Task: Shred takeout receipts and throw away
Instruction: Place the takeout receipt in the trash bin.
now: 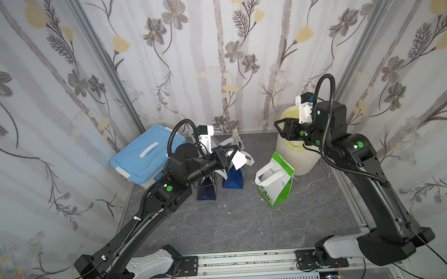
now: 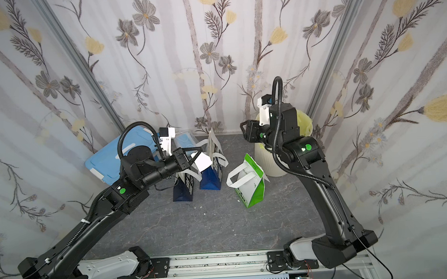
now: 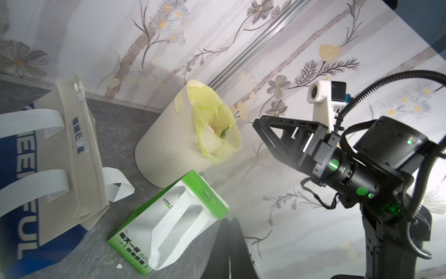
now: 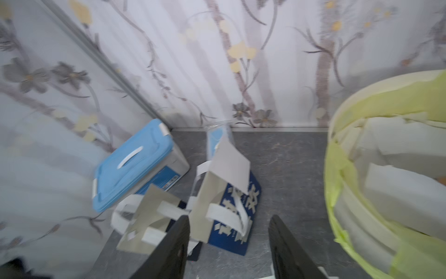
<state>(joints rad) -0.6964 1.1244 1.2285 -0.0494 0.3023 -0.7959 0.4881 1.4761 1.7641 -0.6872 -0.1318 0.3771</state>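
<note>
Cream bin (image 1: 297,165) with a yellow liner sits far right, the blue-lidded box (image 1: 139,157) far left, and the dark blue bags (image 1: 233,177) and green-and-white bag (image 1: 277,189) between them. My right gripper (image 1: 277,125) hangs open and empty just left of the bin. My left gripper (image 1: 235,152) is pinched on a receipt (image 1: 239,159) above the blue bags.

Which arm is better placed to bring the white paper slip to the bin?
Probably left: the left pincer is shut on the slip. The right pincer, near the bin, is open and empty.
</note>
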